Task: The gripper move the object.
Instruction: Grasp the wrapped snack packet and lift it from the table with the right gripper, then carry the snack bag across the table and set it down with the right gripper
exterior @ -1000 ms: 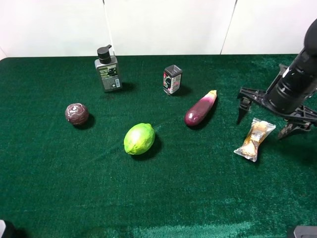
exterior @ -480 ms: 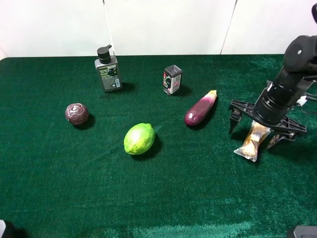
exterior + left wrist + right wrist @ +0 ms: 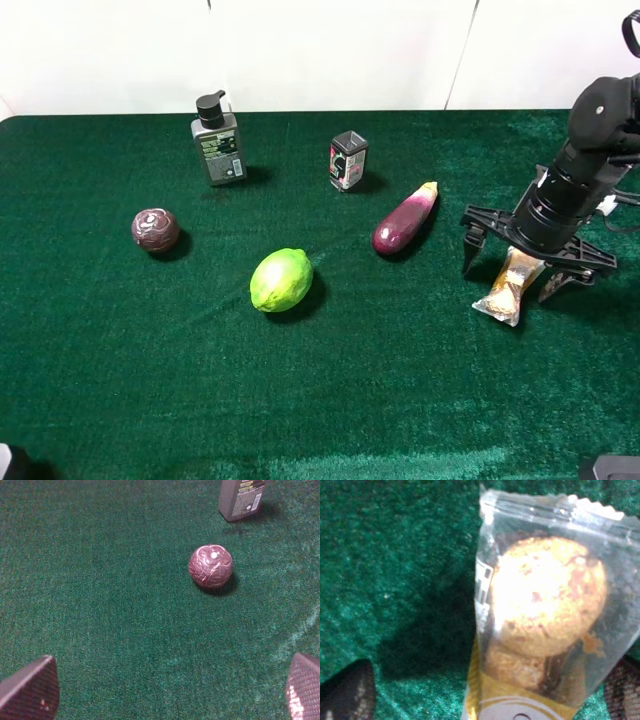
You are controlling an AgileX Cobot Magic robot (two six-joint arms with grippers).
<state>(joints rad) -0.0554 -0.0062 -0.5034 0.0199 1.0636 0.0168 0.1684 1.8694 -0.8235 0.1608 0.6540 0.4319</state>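
Since the green felt table (image 3: 330,400) is soft and flat, we figure fingertips can press in a bit and get under an edge. Over its right side the right gripper (image 3: 522,262) hangs low, thin fingers (image 3: 469,250) splayed wide, straddling the far end of the object (image 3: 510,287). It looks to be gripping nothing, and we can't tell if any tip touches the film. Our left gripper (image 3: 170,692) is spread wide too, empty, over bare felt near the purple ball (image 3: 210,566). We see the object lying flat, right of the eggplant (image 3: 405,220) with a gap, well apart from the lime (image 3: 281,280). Our read on handling: very light, with thin clear film that is slick and crinkly. The bag is floppy but bulked by snack pieces that look brittle, so go easy on squeeze. We'd close across the narrow width at mid-body, where the round piece (image 3: 547,595) bulges. The crimped ends (image 3: 555,502) are flat and likely to slip out. We read the long axis as diagonal in the high view: one crimped end far-right under the gripper, the other pointing near-left toward the table's front edge.
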